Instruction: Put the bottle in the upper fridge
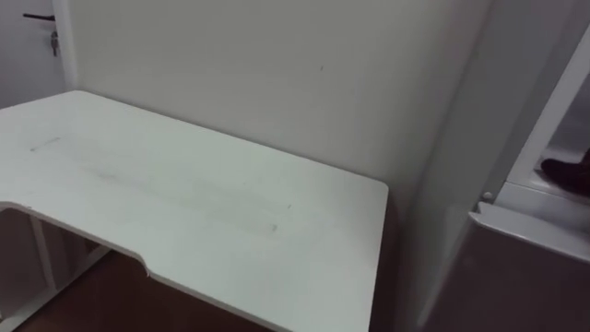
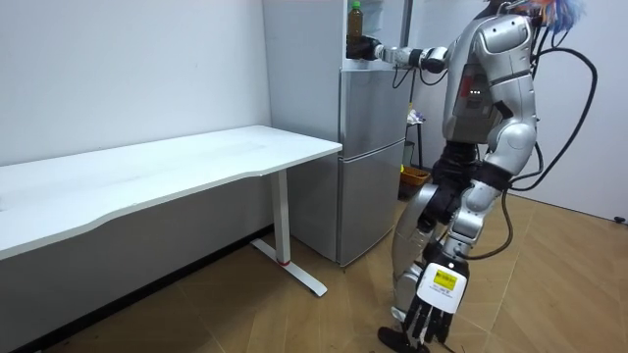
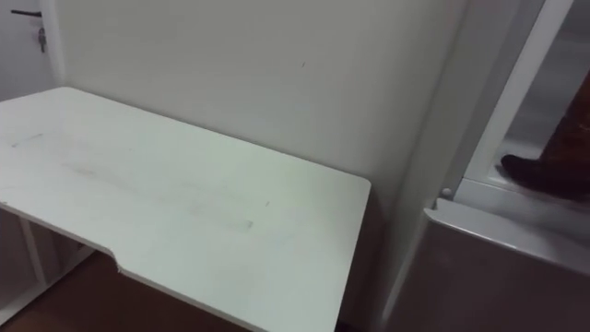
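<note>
The bottle (image 2: pixel 355 20) sets the order here, so I'll work outward from the robot's body. Nearest, the left hand (image 2: pixel 432 306) hangs low at the robot's side, fingers slack and holding nothing, well apart from the job. The robot stands facing the fridge (image 2: pixel 373 167), with the white table (image 1: pixel 184 194) just beside the fridge on the robot's left. The right arm reaches forward at shoulder height. In the room view, the right hand (image 2: pixel 367 48) looks curled round the bottle's lower part. In the eye views it shows dark just past the sill of the upper compartment (image 3: pixel 502 195).

The bottle stands upright, cap up, rising straight above that hand inside the compartment's opening. I cannot tell whether its base touches the shelf yet. My judgement is that, if it does, the right hand should finish opening and let go of it, leaving it vertical.
</note>
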{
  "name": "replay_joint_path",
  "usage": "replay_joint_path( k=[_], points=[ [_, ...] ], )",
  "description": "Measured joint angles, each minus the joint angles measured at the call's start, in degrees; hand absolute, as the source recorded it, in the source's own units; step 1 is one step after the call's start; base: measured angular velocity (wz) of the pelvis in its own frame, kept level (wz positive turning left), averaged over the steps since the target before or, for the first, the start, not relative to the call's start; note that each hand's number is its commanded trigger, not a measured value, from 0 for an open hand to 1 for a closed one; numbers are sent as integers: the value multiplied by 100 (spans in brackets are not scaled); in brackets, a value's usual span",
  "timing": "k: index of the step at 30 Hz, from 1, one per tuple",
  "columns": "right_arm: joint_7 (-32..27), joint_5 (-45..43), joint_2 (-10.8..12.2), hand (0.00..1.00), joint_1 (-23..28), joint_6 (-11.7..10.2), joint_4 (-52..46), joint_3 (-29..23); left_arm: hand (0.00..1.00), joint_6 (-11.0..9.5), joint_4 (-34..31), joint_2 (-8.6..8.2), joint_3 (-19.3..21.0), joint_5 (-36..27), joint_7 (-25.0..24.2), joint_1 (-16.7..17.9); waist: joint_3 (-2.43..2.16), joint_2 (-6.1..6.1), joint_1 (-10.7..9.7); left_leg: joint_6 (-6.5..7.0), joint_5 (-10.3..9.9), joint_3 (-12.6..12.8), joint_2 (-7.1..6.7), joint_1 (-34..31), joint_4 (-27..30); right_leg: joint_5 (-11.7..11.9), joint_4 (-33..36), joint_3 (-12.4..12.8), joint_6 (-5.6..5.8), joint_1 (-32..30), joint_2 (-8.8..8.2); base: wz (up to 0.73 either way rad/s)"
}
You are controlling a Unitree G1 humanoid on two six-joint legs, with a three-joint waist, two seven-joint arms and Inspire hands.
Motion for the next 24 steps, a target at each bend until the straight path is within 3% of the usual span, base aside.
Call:
replay_joint_path(
  k=[11, 20, 24],
  points=[
    [213, 90, -21, 0, 1, 36, -1, 6, 0, 4, -50, 42, -1, -12, -7, -2, -31, 37, -39, 0, 1, 8, -2, 56, -39, 6, -77, 62, -2, 47, 19, 0],
    [313, 758, -43, 0, 16, 42, -118, 51, 0, 14, -62, 45, -5, -12, -5, 44, -45, 27, -145, -4, 1, 45, -1, 155, -100, 4, -87, 71, -5, 135, 19, 0],
    [373, 873, -43, 0, 235, 51, -342, -62, 0, -2, -119, 28, 9, 18, -4, 125, -50, 43, -151, 1, -13, 59, -23, 338, -181, -21, -90, 62, 15, 278, -12, 0]
  ],
)
